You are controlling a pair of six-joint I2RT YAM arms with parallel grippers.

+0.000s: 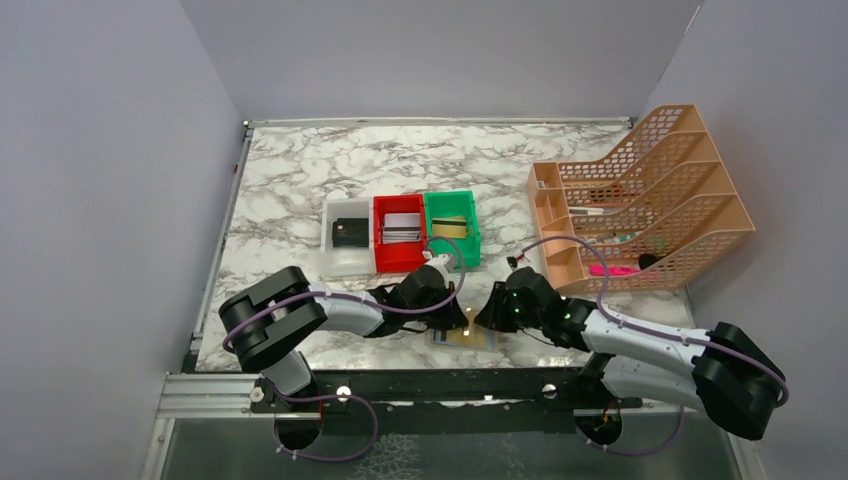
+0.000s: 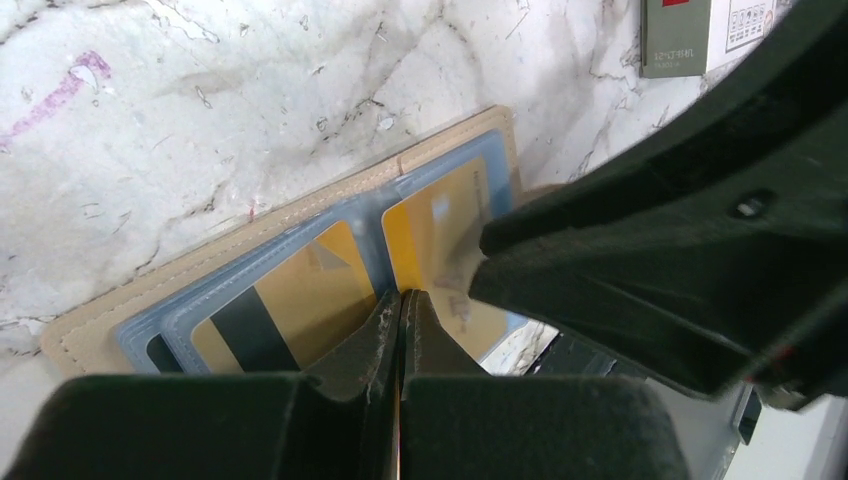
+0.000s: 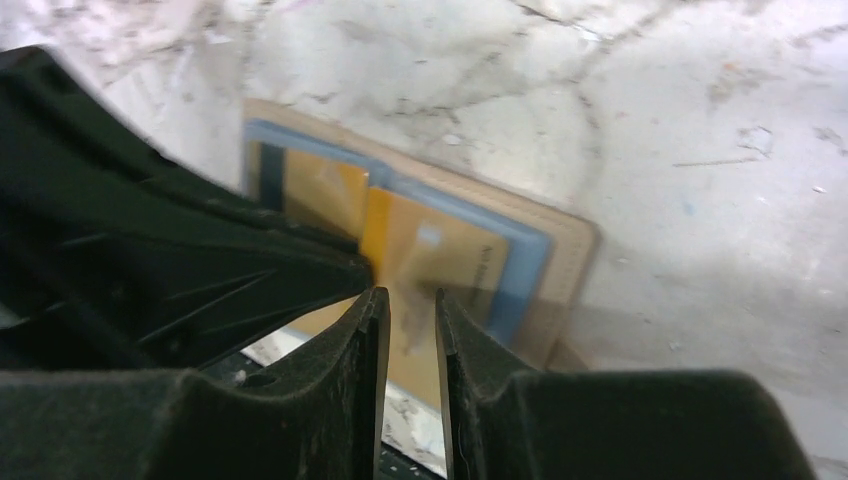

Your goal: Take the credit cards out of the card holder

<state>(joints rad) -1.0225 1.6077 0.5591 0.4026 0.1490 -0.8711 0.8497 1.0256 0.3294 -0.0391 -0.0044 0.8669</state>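
The card holder (image 2: 300, 222) is lying opened flat, pockets upward, at the near edge of the marble counter (image 2: 200, 100), between the two arms, so that both are able to reach it. The credit cards (image 2: 285, 305), gold-faced here, are sitting in its bluish sleeves (image 2: 368, 215). One, in the left sleeve, is showing a dark stripe. A second card (image 2: 430, 235) is lying in the right sleeve and, in the right wrist view, is appearing to project past the sleeve's left edge, so it is judged partly drawn out. The left pincer (image 2: 400, 305) is standing with its jaws pressed together at the fold between the sleeves. Whether a thin edge is caught between them cannot be told; it is probably steadying the holder against sliding. The right pincer (image 3: 410, 300) is hovering over the second card with its jaws a narrow slit apart and nothing visibly clamped, likely lining up to nip that card's edge. Farther back, a white bin (image 1: 348, 262), a red bin (image 1: 398, 203) and a green bin (image 1: 450, 203) are standing side by side, presumably as receptacles. A peach file rack (image 1: 660, 190) is occupying the right side.
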